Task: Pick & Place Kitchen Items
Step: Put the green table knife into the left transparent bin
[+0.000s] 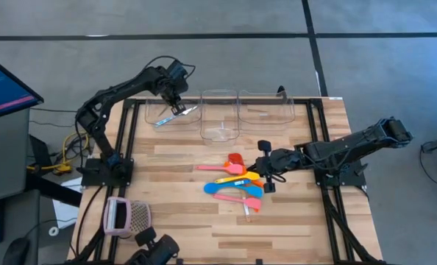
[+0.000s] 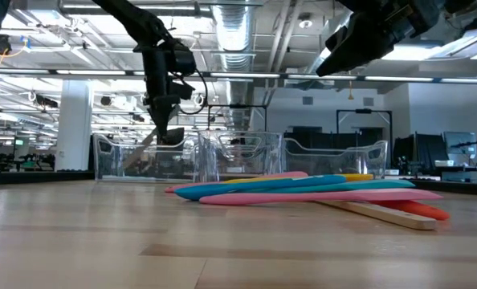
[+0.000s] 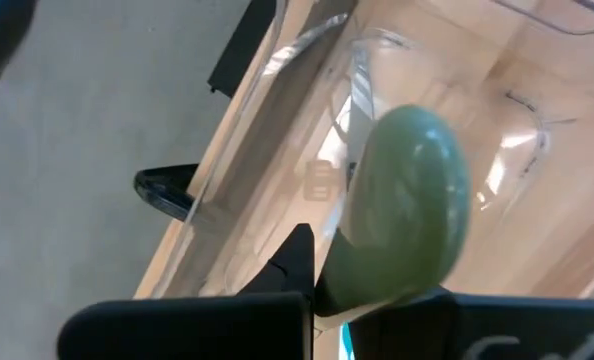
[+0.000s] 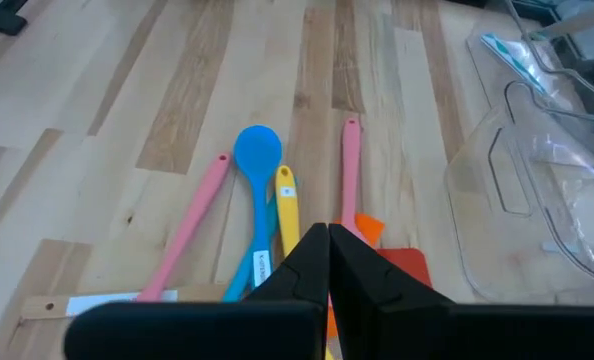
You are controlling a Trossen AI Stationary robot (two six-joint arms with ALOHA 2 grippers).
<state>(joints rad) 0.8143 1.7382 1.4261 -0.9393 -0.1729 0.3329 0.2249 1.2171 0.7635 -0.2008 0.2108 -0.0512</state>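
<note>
**Left pinching a utensil over the bin, right hovering closed above the pile**

My left end effector (image 1: 176,99), upper left of the high view, is clamped on a slim utensil (image 1: 176,115) with a pale green head (image 3: 405,205), over the leftmost clear bin (image 1: 154,110).

My right end effector (image 1: 265,165), centre-right, has its fingers pressed together and empty, well above the spoon pile (image 1: 233,184).

Pile on the tabletop (image 1: 292,221): blue spoon (image 4: 258,150), pink spoon (image 4: 192,220), yellow spoon (image 4: 288,215), red spatula (image 4: 402,268), overlapping.

My read: light, stiff, slick plastic. Pinch mid-handle across the narrow width; take a top or outer one first, or the neighbours will drag.
</note>
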